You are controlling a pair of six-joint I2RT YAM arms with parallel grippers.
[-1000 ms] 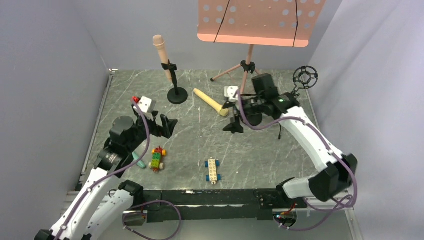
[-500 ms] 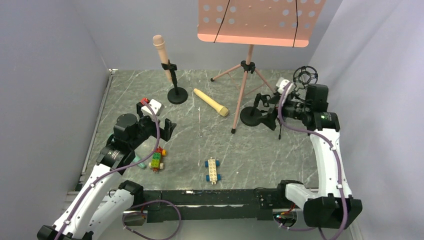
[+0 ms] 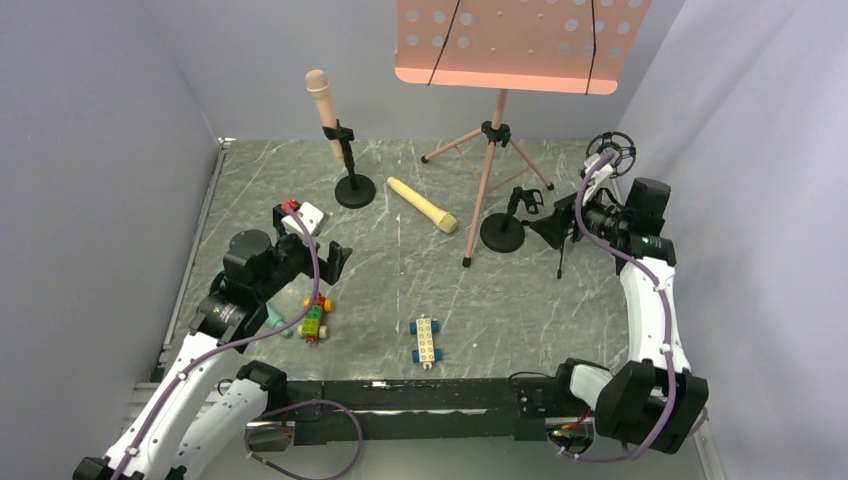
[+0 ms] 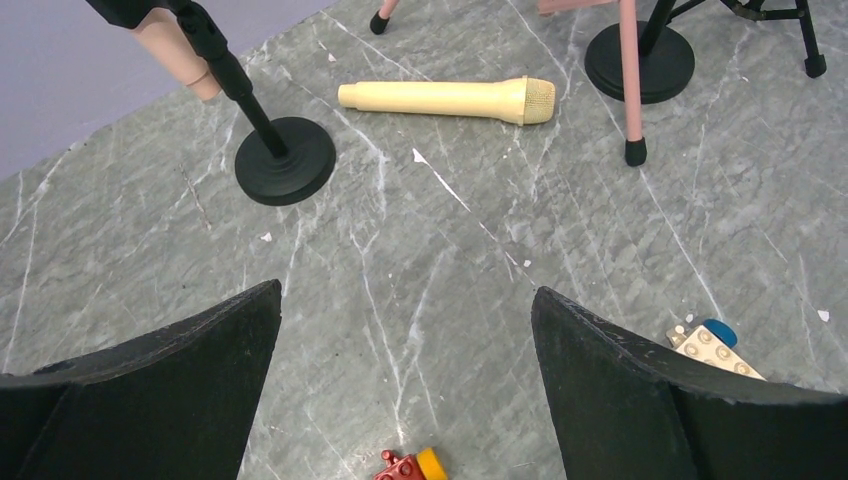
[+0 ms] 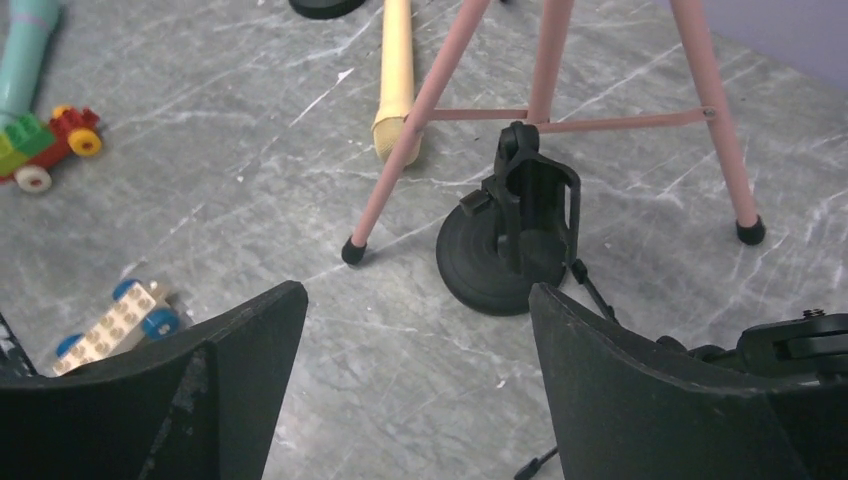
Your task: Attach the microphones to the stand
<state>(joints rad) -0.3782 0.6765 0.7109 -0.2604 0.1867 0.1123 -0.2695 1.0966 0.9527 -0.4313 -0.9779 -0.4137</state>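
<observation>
Both gape empty: left pincer (image 4: 405,300) pointed toward the pale yellow tapered microphone (image 4: 445,97) lying flat, right pincer (image 5: 418,290) facing a black round-based stand (image 5: 505,255).

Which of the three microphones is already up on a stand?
The pink microphone, clipped upright in the back-left stand; the yellow microphone and teal microphone lie flat on the table.

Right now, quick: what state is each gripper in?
Left gripper: open, holding nothing.
Right gripper: open, holding nothing.
</observation>
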